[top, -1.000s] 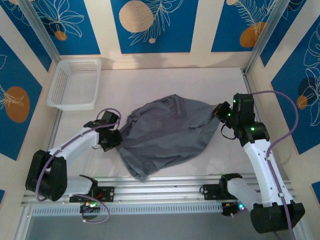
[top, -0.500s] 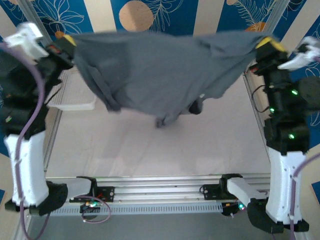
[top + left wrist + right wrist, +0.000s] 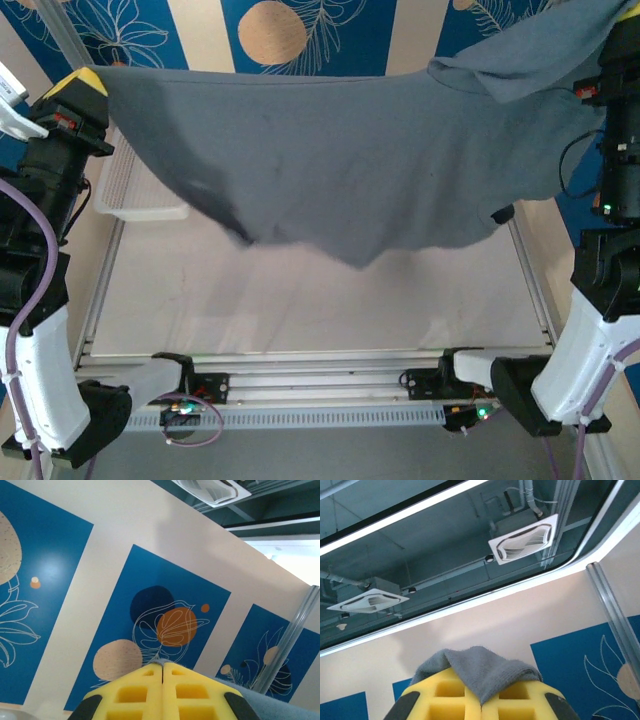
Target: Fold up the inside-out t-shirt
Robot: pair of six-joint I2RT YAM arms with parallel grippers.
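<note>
White mesh basket [image 3: 140, 208] at the table's [image 3: 300, 300] far left corner, aluminium rail [image 3: 320, 385] along its near edge, blue leaf-patterned wall panels [image 3: 345, 45] behind, ceiling air vents [image 3: 522, 542] overhead.

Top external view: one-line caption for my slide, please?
Left gripper and right gripper, both shut on the grey t-shirt, hold it spread in mid-air above the table.

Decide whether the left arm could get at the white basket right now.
Probably not freely: the left hand is shut on the t-shirt, stretched across to the right hand, and cloth hides part of the basket.
</note>
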